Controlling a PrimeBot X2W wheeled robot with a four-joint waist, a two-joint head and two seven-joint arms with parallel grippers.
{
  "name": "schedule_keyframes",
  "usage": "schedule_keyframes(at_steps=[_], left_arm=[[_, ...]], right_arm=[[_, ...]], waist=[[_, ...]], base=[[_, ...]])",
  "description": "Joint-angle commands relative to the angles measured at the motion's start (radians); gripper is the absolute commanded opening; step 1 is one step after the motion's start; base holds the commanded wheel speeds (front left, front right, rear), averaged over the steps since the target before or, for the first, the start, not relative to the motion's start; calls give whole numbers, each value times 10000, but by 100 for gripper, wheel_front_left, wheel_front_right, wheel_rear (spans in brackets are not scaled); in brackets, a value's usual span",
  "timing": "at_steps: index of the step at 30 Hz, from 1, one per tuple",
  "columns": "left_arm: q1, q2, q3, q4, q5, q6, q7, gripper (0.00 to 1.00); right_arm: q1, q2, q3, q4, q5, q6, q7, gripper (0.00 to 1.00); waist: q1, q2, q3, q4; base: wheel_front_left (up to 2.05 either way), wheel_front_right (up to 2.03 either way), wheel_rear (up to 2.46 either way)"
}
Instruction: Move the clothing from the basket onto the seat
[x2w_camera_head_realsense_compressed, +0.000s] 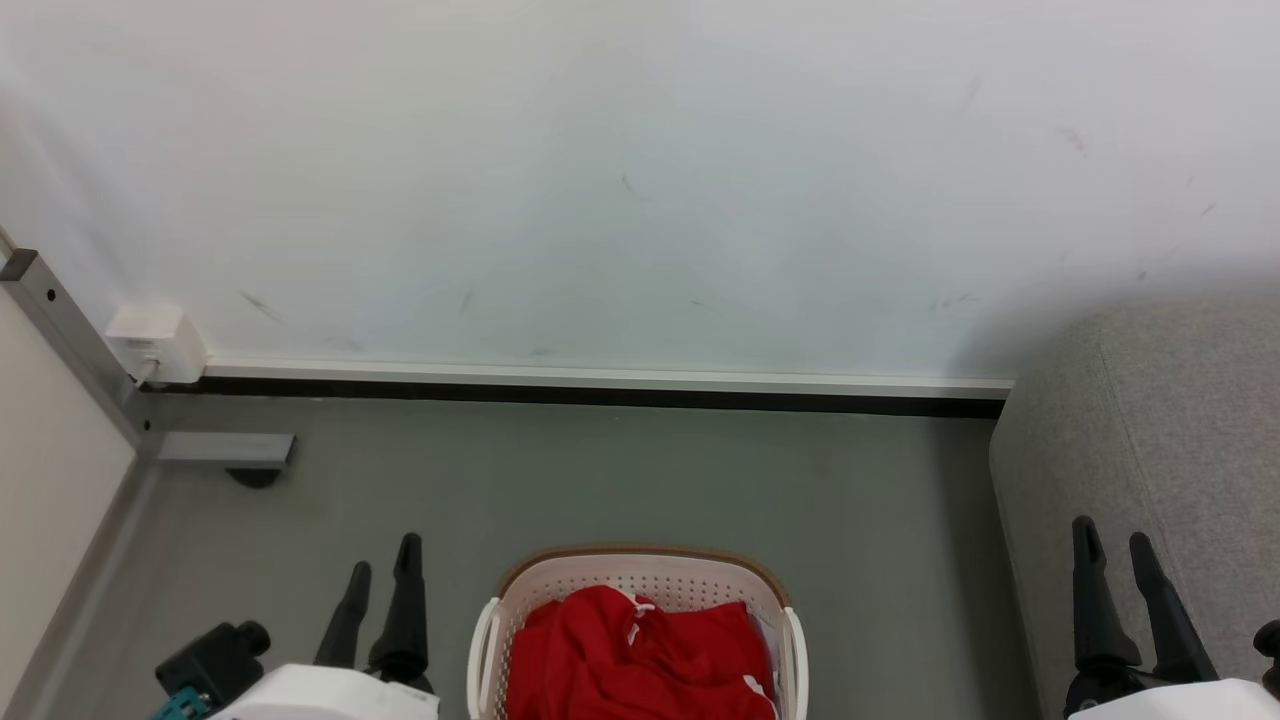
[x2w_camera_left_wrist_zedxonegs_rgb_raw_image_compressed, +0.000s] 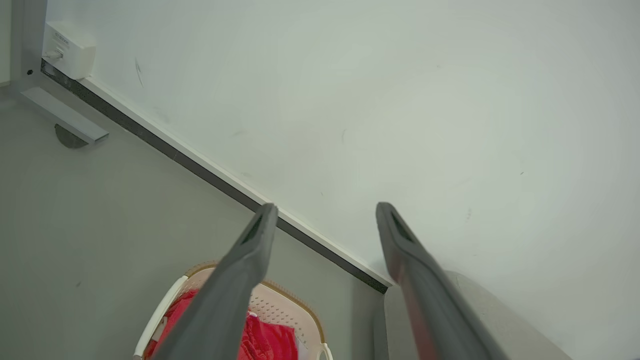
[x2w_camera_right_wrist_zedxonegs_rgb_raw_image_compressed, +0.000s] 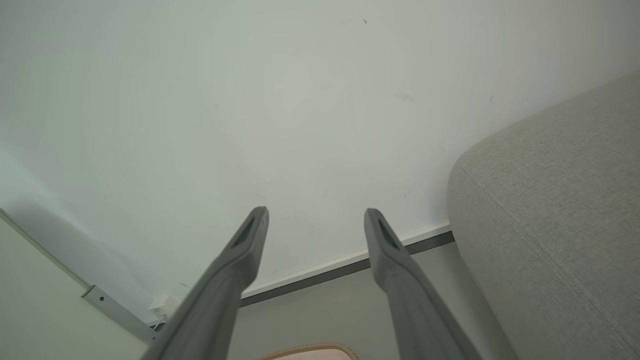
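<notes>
Left gripper (x2w_camera_head_realsense_compressed: 384, 553), right gripper (x2w_camera_head_realsense_compressed: 1111, 529), long tapered dark-grey fingers (x2w_camera_head_realsense_compressed: 403, 600), white forearm shells (x2w_camera_head_realsense_compressed: 330, 695), black wrist block (x2w_camera_head_realsense_compressed: 215, 660), teal tab (x2w_camera_head_realsense_compressed: 170, 707)

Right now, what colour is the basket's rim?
The rim is brown; head view shows it best.

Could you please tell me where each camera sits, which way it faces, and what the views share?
Head view: on the head, facing forward and down at the basket of clothing, the seat to its right; left gripper and right gripper, both open, at the bottom corners.
Left wrist view: on that wrist, looking along its own fingers at the wall, basket below.
Right wrist view: on that wrist, looking along its own fingers at the wall, seat beside.
Shared: all three show wall, basket rim and seat.
</notes>
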Motion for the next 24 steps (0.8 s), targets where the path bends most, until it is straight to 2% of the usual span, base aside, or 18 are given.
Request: schedule_keyframes(at_steps=[1, 24], left_arm=[[1, 92, -13, -157, 378, 30, -108, 100], [126, 112, -224, -215, 3014, 239, -718, 100]], right_arm=[[-5, -110, 12, -182, -285, -9, -115, 100], [187, -169, 48, -307, -2717, -13, -727, 100]], waist=[[0, 0, 0, 2], [0, 0, 18, 53]], base=[[0, 0, 0], [0, 0, 0]])
